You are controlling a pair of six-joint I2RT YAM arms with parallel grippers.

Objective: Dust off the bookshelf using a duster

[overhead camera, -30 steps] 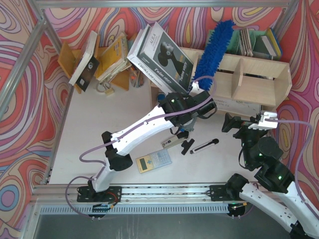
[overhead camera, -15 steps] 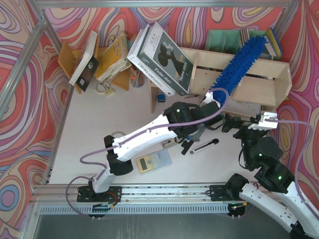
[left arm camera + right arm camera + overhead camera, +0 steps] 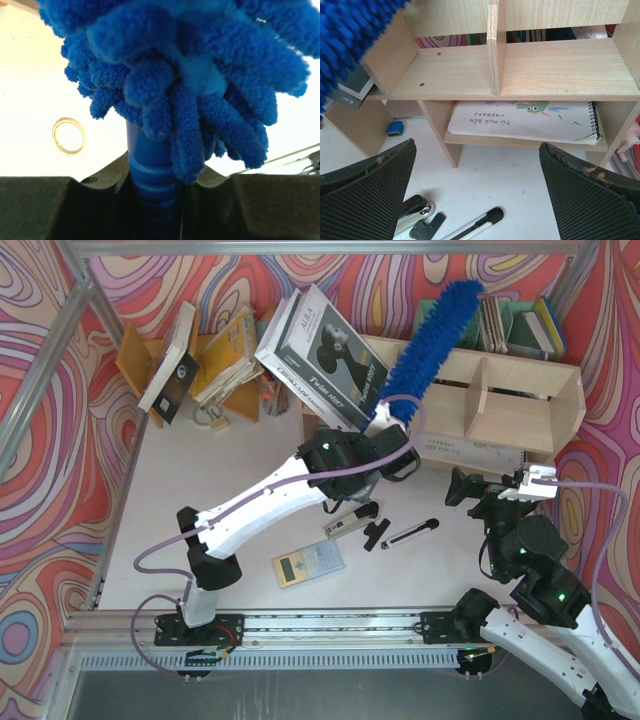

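Observation:
The duster (image 3: 432,340), a long bright-blue fluffy head on a short blue handle, slants up and to the right over the left end of the bookshelf (image 3: 520,420), a pale plywood unit at the back right. My left gripper (image 3: 393,432) is shut on the duster's handle (image 3: 150,165), and the fluffy head (image 3: 190,65) fills the left wrist view. My right gripper (image 3: 462,485) is open and empty, held up in front of the bookshelf (image 3: 555,65). The blue head's edge (image 3: 345,35) shows at the top left of the right wrist view.
A spiral notebook (image 3: 520,122) lies in the lower shelf. A stapler-like tool (image 3: 350,525), a black-and-white pen (image 3: 410,533) and a calculator (image 3: 308,563) lie on the table. A black-and-white box (image 3: 325,360) leans left of the shelf, with an orange-brown rack (image 3: 140,355) beyond it. Green file holders (image 3: 520,325) stand behind.
The duster swept right across the shelf top half a second ago and has now swung back to the left end. The left arm moved left with it. The right arm has not moved.

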